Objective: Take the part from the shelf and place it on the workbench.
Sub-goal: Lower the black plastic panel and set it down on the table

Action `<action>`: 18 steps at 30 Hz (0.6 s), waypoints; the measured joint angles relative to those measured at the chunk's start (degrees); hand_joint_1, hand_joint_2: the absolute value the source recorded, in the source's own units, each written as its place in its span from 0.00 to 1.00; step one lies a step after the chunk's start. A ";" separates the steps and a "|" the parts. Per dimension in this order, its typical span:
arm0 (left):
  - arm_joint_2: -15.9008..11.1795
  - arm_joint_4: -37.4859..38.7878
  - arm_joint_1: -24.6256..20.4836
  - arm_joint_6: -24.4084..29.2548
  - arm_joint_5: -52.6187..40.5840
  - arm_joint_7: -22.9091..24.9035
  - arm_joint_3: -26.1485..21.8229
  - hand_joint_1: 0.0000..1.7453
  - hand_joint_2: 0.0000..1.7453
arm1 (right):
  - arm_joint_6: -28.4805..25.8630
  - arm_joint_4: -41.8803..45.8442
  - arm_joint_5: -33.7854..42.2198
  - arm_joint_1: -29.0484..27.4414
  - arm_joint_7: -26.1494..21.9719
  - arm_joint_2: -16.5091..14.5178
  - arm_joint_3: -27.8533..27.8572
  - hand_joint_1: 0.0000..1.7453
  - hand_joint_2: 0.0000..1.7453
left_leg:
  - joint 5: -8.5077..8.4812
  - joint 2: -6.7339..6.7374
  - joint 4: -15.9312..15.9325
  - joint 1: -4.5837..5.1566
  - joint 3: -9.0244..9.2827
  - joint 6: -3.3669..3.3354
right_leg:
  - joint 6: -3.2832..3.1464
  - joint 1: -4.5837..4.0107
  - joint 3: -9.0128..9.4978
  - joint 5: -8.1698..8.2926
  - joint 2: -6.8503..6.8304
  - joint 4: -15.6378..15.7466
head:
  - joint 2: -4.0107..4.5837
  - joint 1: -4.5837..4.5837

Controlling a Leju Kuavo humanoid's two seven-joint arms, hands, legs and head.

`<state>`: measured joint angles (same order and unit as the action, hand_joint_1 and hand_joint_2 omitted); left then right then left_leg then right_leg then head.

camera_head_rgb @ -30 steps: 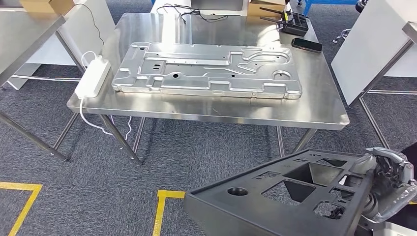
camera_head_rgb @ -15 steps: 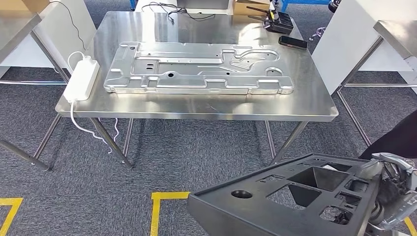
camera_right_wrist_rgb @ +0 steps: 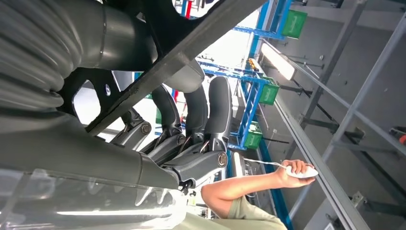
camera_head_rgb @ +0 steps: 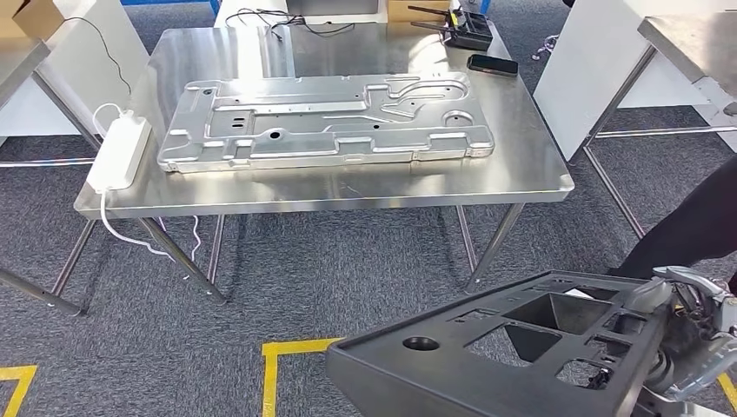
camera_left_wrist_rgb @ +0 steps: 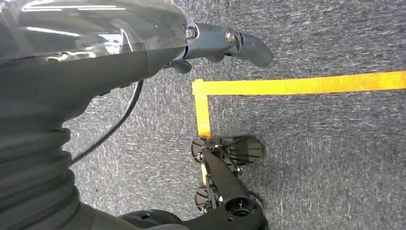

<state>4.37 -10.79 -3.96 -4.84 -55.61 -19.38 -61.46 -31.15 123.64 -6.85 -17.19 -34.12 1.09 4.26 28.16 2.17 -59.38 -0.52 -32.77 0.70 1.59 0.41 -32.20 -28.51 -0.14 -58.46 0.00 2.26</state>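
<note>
The part is a large black plastic panel (camera_head_rgb: 504, 356) with several cut-outs, held low at the lower right of the head view. My right hand (camera_head_rgb: 691, 339) grips its right edge. In the right wrist view the dark fingers (camera_right_wrist_rgb: 201, 110) curl around the panel's black frame (camera_right_wrist_rgb: 191, 43). The workbench (camera_head_rgb: 348, 187) is a steel table ahead, apart from the panel. My left hand (camera_left_wrist_rgb: 225, 40) hangs over the carpet with a finger stretched out and nothing in it.
A big stamped metal plate (camera_head_rgb: 322, 122) covers much of the workbench, with a white power strip (camera_head_rgb: 117, 156) at its left edge and a phone (camera_head_rgb: 492, 64) at the back right. Yellow floor tape (camera_head_rgb: 287, 356) lies in front. A person's arm (camera_right_wrist_rgb: 249, 184) is nearby; a dark leg (camera_head_rgb: 695, 226) stands right.
The whole picture has shifted: the camera moved, and the workbench now sits further left in view. The black panel stays in my right hand.
</note>
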 joint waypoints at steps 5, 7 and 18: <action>-0.02 0.01 0.00 0.01 -0.03 0.08 -0.01 0.00 1.00 | -0.10 0.00 -0.22 0.00 0.01 -0.01 0.00 1.00 1.00 | 0.00 -0.03 -0.01 0.11 -0.04 -0.02 | 0.01 0.05 0.01 0.02 -0.04 0.05 | 0.00 -0.27; -0.04 -0.01 -0.01 0.01 -0.03 0.09 -0.01 0.00 1.00 | -0.12 0.01 -0.27 0.04 0.01 -0.02 0.00 1.00 1.00 | 0.09 -0.04 0.21 0.30 0.01 -0.45 | 0.23 0.25 0.18 0.11 -0.11 0.43 | 0.00 -0.45; 0.00 -0.03 0.09 0.03 -0.42 -0.10 -0.07 0.00 1.00 | -0.77 0.09 -0.91 -0.14 0.09 -0.02 -0.12 1.00 1.00 | 1.50 -0.30 2.44 -2.04 3.91 0.99 | 2.90 2.08 -3.93 1.03 -0.35 -4.97 | 0.00 1.54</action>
<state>4.37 -10.81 -3.87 -4.80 -56.03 -19.49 -61.53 -31.92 123.74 -7.76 -17.32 -34.03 1.07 4.14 29.65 1.88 -56.94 -2.56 -28.86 1.69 4.50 2.48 -36.13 -27.48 -0.49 -63.43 0.00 3.80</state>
